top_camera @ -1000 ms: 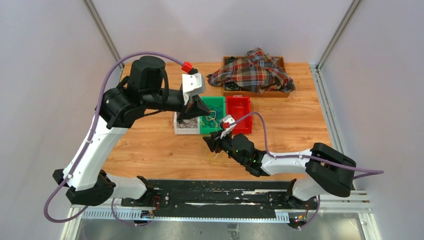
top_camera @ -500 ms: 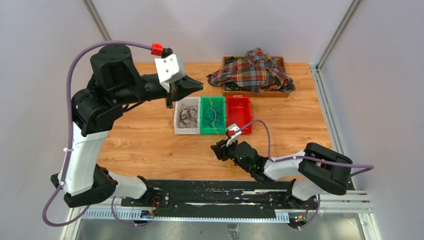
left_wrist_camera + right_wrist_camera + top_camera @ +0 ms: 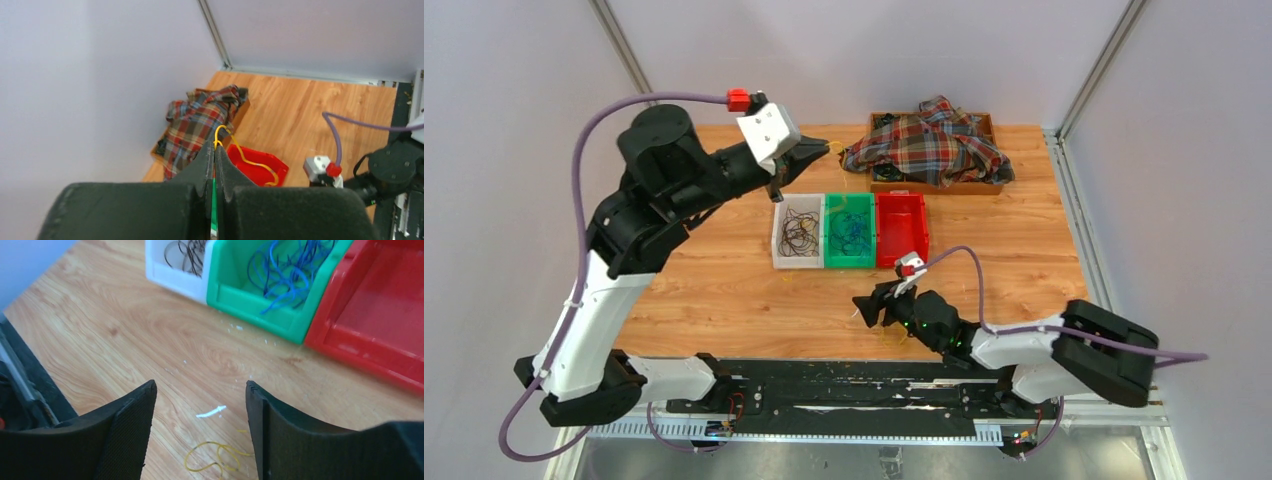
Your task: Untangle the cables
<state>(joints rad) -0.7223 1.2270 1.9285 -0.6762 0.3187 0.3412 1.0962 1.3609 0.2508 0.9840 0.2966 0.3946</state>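
1. Top external: the left gripper [image 3: 822, 150] was lower, over the green bin [image 3: 849, 264], 1 s ago and now sits high, at 12 o'clock of the bins.
2. Left wrist: its fingers are pressed together, pinching a yellow cable [image 3: 245, 159] that hangs in front of the red bin [image 3: 282, 167].
3. Meaning: the yellow strand looks freed from the blue cables [image 3: 285, 275], which are in the green bin. The dark cables [image 3: 799, 232] are in the white bin [image 3: 796, 262].
4. The right gripper [image 3: 200, 390] has backed off to 6 o'clock. It is spread and empty, above a loose yellow loop [image 3: 215, 460] on the table [image 3: 100, 330].
5. Likely next: yellow goes into red.
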